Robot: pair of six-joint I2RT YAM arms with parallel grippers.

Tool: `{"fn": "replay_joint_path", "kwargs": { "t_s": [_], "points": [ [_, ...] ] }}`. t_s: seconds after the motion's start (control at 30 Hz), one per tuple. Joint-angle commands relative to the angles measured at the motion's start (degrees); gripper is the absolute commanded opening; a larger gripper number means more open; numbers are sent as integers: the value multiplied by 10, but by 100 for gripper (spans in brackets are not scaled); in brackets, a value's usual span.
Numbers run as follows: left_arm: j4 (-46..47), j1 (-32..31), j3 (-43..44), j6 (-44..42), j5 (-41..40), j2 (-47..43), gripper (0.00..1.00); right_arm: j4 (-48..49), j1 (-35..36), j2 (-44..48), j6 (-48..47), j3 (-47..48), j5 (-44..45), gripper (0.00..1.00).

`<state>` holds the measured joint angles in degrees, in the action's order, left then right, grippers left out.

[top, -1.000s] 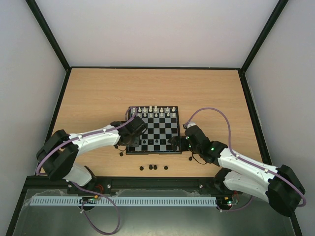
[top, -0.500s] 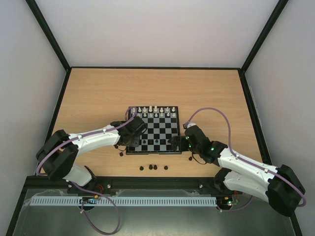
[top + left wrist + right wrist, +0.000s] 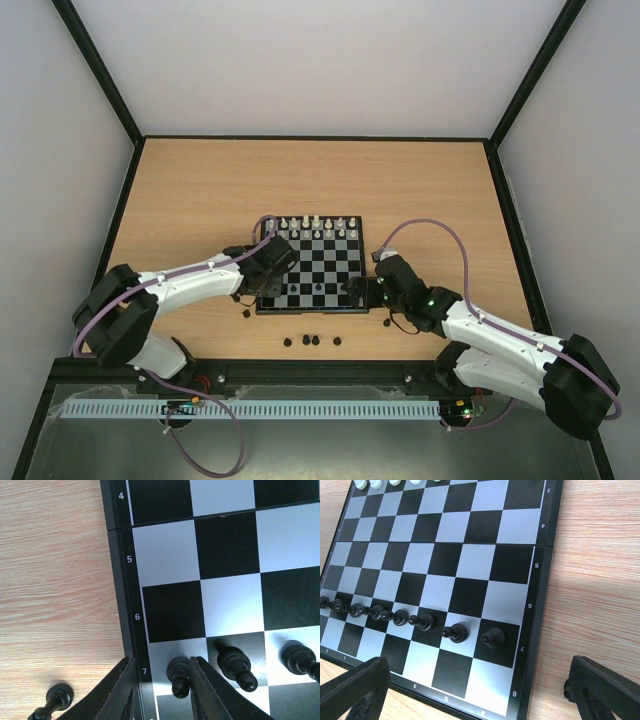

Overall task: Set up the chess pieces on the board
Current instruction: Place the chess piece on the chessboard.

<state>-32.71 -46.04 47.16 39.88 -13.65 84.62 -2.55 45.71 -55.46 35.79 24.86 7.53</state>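
Observation:
The board (image 3: 325, 255) lies mid-table, with white chess pieces (image 3: 315, 222) along its far rows and a row of black pawns (image 3: 424, 622) on rank 7. My left gripper (image 3: 268, 277) hovers low at the board's near-left corner. In the left wrist view its fingers (image 3: 206, 690) straddle a standing black pawn (image 3: 178, 676). The right finger is next to the pawn and a gap shows on the pawn's left, so the gripper (image 3: 161, 687) is open. My right gripper (image 3: 366, 290) is wide open at the board's near-right corner, with nothing between its fingers (image 3: 360, 690).
Several loose black pieces (image 3: 312, 341) sit on the wooden table in front of the board. Another (image 3: 245, 313) lies left of the board and also shows in the left wrist view as a black piece (image 3: 55, 697). One more (image 3: 388, 322) is near the right arm.

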Motion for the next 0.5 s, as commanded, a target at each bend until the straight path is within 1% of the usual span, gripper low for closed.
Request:
{"fn": "replay_joint_path", "kwargs": {
  "t_s": [0.0,0.17,0.33,0.47],
  "points": [
    [-14,3,-1,-3,0,-21,33,3,-1,-3,-5,-6,1,99],
    [-25,-2,27,-7,10,-53,34,4,-1,-6,-5,-7,1,98],
    [-45,-3,53,-15,-5,-108,43,7,-1,-14,-6,-5,5,99],
    [-43,-3,55,-35,0,-154,48,8,-1,-23,-5,-4,11,99]
  ]
}}
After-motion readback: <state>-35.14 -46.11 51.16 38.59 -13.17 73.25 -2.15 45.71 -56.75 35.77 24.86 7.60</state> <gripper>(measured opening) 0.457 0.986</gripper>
